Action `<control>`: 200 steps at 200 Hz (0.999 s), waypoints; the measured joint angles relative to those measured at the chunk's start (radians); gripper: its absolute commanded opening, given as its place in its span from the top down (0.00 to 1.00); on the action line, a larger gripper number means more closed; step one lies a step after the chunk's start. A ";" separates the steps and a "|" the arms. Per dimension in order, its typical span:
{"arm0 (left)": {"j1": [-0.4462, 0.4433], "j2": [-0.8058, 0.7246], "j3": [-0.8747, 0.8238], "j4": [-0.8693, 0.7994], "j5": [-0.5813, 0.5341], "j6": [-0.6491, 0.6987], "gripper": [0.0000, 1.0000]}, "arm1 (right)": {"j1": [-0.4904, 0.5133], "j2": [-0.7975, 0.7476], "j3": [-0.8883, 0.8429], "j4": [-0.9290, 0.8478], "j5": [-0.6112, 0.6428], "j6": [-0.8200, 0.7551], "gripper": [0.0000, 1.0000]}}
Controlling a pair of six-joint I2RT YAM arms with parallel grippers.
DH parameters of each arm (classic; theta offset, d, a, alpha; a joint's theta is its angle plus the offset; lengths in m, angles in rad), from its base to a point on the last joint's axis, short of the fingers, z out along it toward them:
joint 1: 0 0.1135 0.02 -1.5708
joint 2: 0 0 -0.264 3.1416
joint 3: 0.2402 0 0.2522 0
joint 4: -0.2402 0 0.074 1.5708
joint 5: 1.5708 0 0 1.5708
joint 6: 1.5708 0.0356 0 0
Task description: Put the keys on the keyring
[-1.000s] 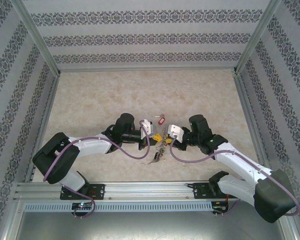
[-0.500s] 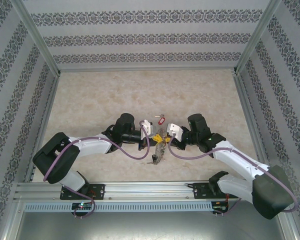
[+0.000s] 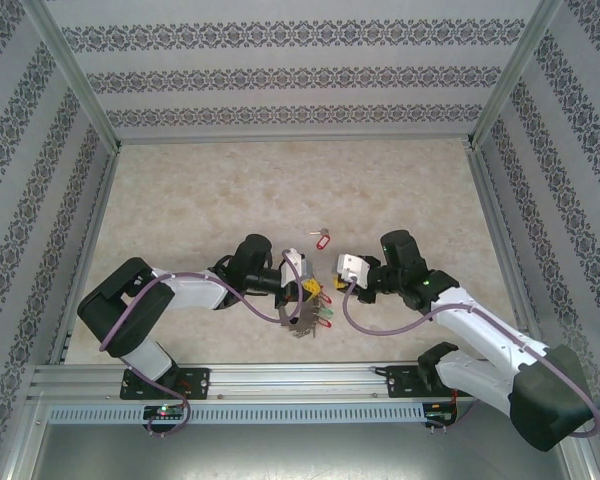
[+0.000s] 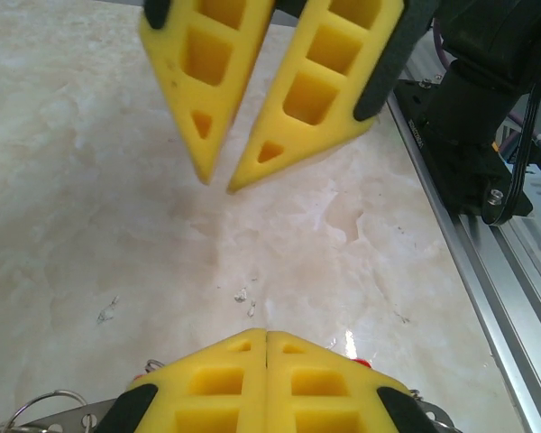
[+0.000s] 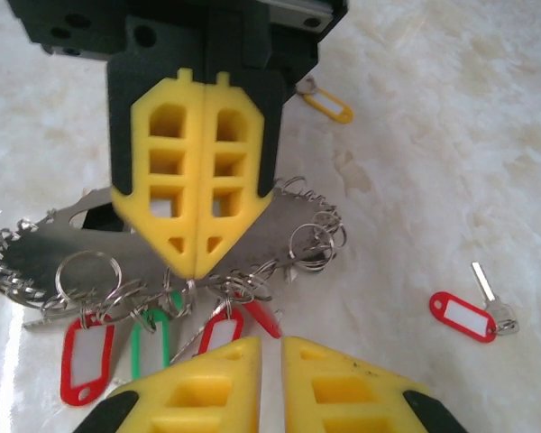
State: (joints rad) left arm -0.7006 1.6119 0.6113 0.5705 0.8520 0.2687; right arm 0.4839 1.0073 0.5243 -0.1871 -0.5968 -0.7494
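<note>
The keyring [image 5: 293,216] is a grey metal strip edged with small wire rings. It carries several keys with red and green tags [image 5: 86,356]. My left gripper [image 5: 197,266] is shut on it and holds it just above the table [image 3: 302,318]. My right gripper [image 5: 271,361] faces it from close by, jaws a narrow slit apart with nothing between them; a red tag [image 5: 263,317] ends just in front of the slit. A loose red-tagged key [image 5: 464,316] lies to the right. A yellow-tagged key [image 5: 329,104] lies beyond the left gripper.
The red-tagged key [image 3: 322,240] lies on the marble table just beyond both grippers. The right arm's base [image 4: 482,117] and the metal rail [image 4: 514,271] run along the near edge. Patterned walls enclose the table, and open tabletop [image 3: 280,190] stretches toward the back.
My left gripper has carried the keyring toward the near edge and lowered it. My right gripper's jaws have narrowed.
</note>
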 measured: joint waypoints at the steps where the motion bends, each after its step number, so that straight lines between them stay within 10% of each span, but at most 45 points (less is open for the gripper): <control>1: 0.000 0.000 0.000 0.000 0.000 0.000 1.00 | 0.002 0.000 -0.001 -0.003 -0.002 -0.002 0.87; 200: -0.002 0.083 -0.034 0.052 -0.031 -0.001 1.00 | 0.044 0.288 0.065 -0.004 0.025 -0.300 0.68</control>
State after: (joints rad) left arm -0.7025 1.6947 0.5770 0.6224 0.8207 0.2680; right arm 0.5282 1.2953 0.5892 -0.1913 -0.5716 -1.0496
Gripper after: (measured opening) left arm 0.058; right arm 0.313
